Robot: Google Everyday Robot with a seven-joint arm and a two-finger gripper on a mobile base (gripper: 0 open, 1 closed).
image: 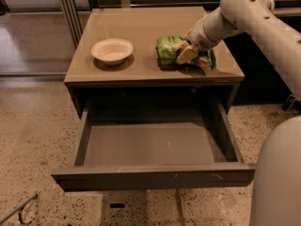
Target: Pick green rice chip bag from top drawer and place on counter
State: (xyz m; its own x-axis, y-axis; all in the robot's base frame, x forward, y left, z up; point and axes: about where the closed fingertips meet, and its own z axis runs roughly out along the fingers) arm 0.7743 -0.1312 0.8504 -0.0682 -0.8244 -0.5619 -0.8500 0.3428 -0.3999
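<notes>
The green rice chip bag (169, 48) lies on the counter (141, 27), right of its middle. My gripper (192, 56) comes in from the upper right and is open over the bag's right part, with the bag resting on the counter top. One tan fingertip (185, 55) shows on top of the bag. The top drawer (150, 145) stands pulled fully out below the counter, and its grey bottom is bare.
A white bowl (112, 50) sits on the counter's left half. My white arm (263, 18) crosses the upper right, and my white body (280, 173) fills the lower right beside the drawer. Speckled floor (33, 140) lies all around the cabinet.
</notes>
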